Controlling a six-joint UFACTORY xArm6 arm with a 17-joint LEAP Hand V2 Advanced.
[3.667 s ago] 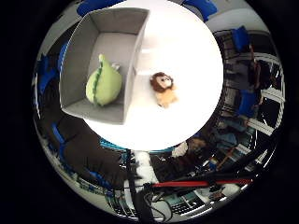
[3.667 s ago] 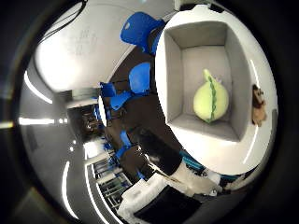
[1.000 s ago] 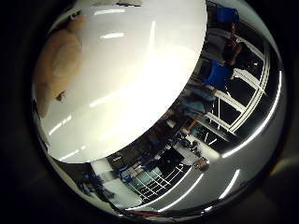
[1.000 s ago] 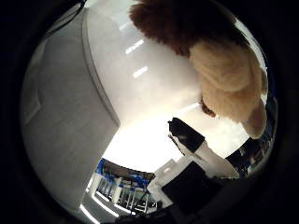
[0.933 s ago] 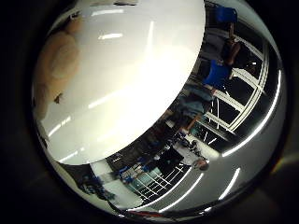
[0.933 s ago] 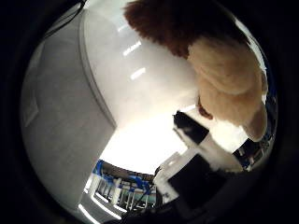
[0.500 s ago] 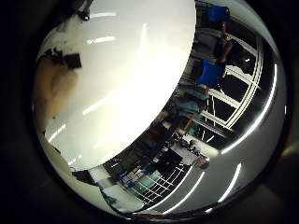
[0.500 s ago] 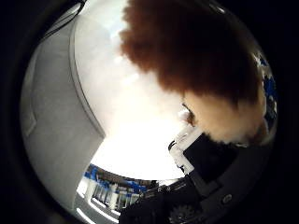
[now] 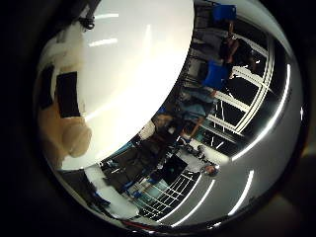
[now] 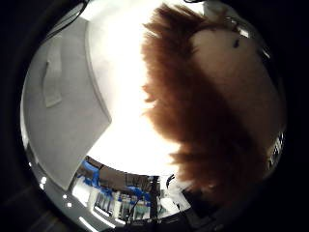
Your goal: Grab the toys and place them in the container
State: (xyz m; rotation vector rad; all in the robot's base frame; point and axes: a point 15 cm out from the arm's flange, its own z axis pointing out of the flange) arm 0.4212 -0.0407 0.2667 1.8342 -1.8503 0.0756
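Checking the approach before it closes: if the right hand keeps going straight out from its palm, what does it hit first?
Most likely the lion toy: its brown mane fills much of the thumb side view, so it is very close to the palm. The white table lies under it, and the grey container stands off to one side.

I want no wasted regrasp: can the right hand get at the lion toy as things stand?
Probably yes. The lion toy fills much of the thumb side palm view, so it is close to the palm, with nothing seen between them. The grey container stands apart beside it on the white table.
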